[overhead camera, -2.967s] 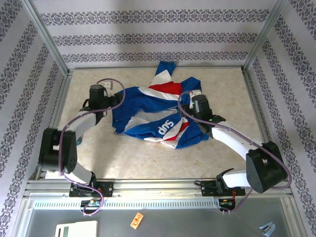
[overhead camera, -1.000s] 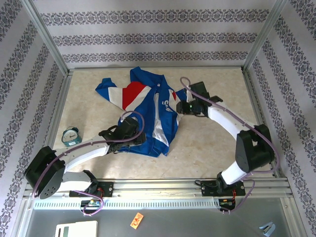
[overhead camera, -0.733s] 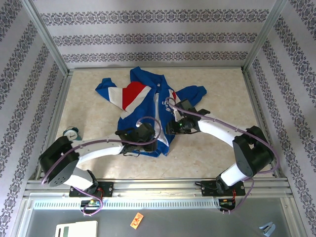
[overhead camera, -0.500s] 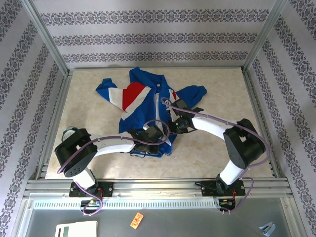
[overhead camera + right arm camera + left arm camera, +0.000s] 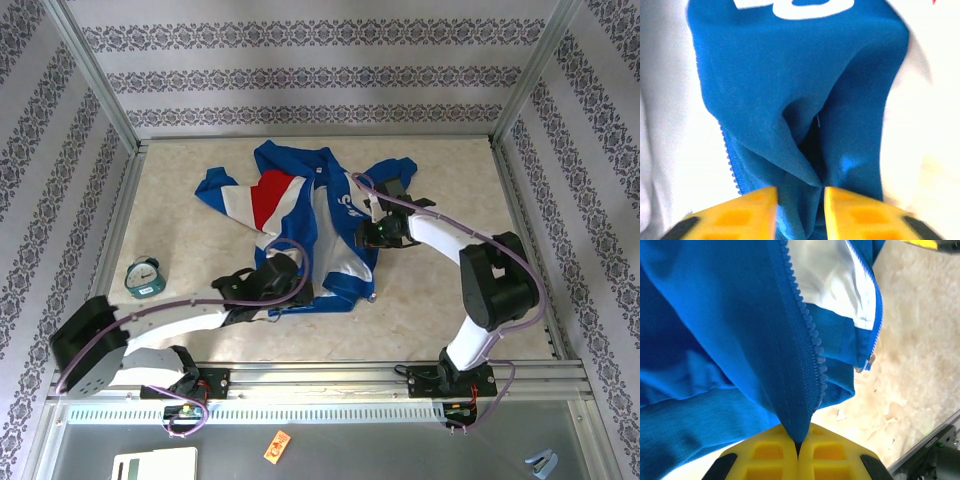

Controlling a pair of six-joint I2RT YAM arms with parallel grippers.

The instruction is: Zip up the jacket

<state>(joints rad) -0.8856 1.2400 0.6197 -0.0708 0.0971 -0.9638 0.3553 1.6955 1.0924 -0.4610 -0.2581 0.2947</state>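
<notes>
The left end effector [image 5: 798, 442] has just clamped shut on the jacket [image 5: 300, 205] at its 6 o'clock zipper edge [image 5: 807, 335]. The right end effector [image 5: 800, 192] is open over a blue fold at 3 o'clock. The jacket lies unzipped at the middle of the counter [image 5: 440, 300], so the step looks like lining up the front; next, mate the zipper bottoms.

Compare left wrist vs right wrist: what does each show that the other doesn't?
Left wrist: left hand, fingers pressed together on the open edge of the jacket; white lining; bare table; metal rail.
Right wrist: white lettering, white panels, right hand with fingers apart around a thick blue fold.
Both: blue fabric at the yellow fingers, plus a run of zipper teeth.
</notes>
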